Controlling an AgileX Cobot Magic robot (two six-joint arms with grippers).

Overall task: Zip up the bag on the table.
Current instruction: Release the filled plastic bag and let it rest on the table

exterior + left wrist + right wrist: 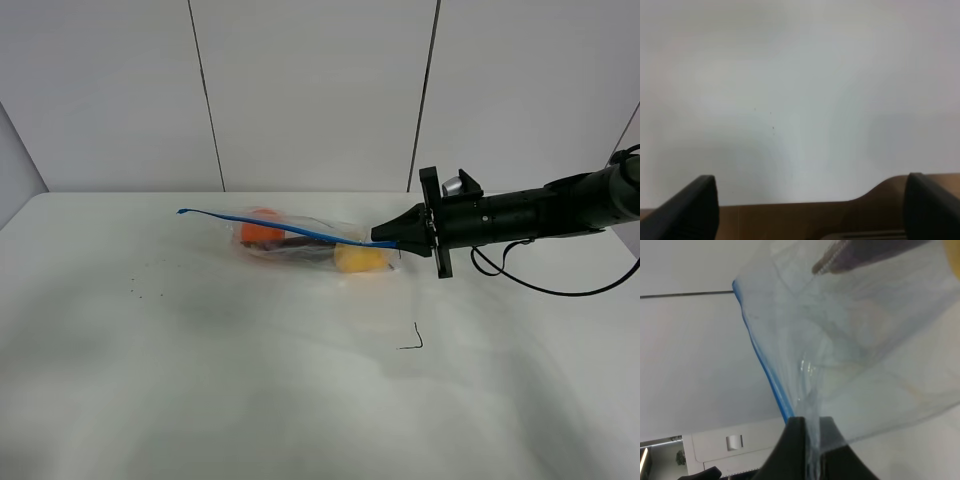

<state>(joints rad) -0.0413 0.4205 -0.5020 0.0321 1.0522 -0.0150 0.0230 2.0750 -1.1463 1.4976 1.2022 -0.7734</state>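
Note:
The clear plastic bag (300, 240) lies on the white table (250, 380) at the back middle, with an orange fruit, a dark eggplant and a yellow fruit (360, 259) inside. Its blue zipper strip (270, 226) runs along the upper edge. My right gripper (380, 237) is shut on the strip's right end, seen close in the right wrist view (810, 427) with the blue strip (765, 370) and clear film (855, 340) running away from it. My left gripper (810, 207) is open over bare table, its dark fingers (690, 205) far apart; it is out of the exterior view.
A small black hook-shaped mark (414, 338) sits on the table in front of the bag. Tiny dark specks (140, 290) lie at the left. The right arm (540, 212) and its cable stretch over the table's right side. A panelled wall stands behind.

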